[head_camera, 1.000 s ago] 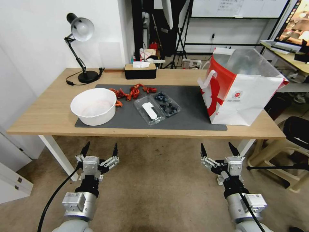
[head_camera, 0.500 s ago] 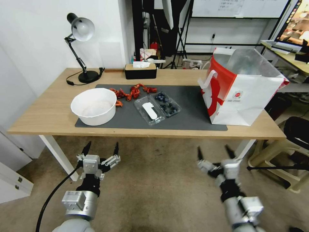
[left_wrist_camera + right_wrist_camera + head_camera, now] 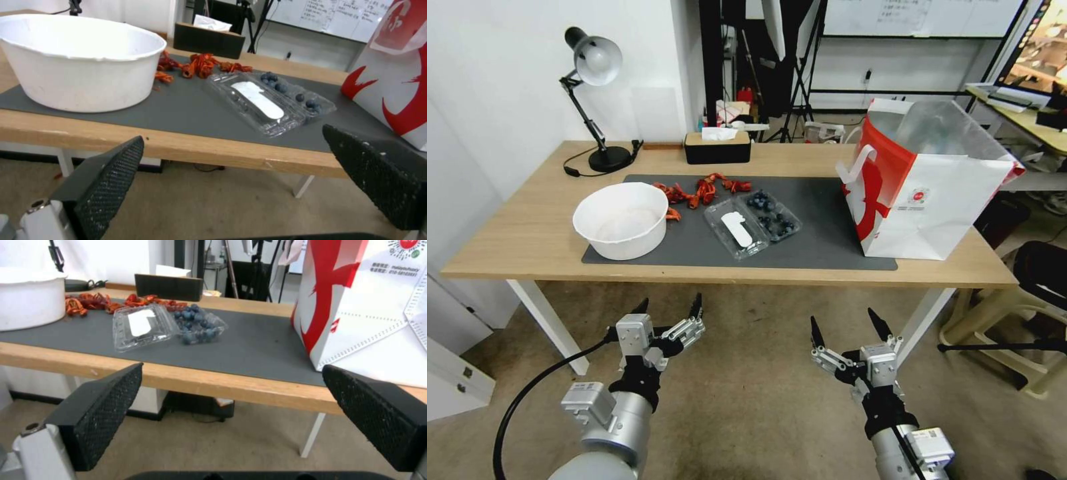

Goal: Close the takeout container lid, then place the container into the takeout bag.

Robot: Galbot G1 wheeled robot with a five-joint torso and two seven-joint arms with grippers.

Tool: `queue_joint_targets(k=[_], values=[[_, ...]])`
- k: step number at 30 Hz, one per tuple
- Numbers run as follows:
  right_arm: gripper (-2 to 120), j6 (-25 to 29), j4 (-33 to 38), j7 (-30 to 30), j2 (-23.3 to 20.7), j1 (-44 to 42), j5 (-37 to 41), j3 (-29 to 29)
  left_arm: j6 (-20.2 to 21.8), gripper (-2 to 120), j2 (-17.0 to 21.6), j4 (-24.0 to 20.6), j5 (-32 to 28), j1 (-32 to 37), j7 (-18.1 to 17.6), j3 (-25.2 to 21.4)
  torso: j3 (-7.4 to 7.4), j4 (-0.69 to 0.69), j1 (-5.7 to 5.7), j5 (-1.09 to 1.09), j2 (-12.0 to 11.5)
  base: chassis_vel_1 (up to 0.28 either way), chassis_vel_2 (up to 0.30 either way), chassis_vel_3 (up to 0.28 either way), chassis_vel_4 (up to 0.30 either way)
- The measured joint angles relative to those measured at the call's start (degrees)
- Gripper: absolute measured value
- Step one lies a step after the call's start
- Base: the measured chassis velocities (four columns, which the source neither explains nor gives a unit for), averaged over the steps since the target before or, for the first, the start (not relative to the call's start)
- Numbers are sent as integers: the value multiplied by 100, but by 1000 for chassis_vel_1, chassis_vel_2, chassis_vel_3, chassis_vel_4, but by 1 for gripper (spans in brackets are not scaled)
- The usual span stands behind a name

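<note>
Left claw [image 3: 669, 312] and right claw [image 3: 849, 327] are spread wide and empty in front of the table [image 3: 527, 233] edge. The takeout container [image 3: 753, 224] lies open on the mat, lid [image 3: 736, 229] flat; the takeout bag [image 3: 924, 193] stands right. Thin plastic could skid or spill berries if pressed off-centre.
</note>
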Motion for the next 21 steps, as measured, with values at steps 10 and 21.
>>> queue_joint_targets(k=[10,21], values=[[100,15,9,8,-5,46,17,15,-67,100,-7,48,22,-5,30,-25,0,0,0,0,0,0,0,0,0],[100,15,-440,55,-6,433,160,169,-174,100,40,291,-7,-113,142,-96,0,0,0,1,0,0,0,0,0]])
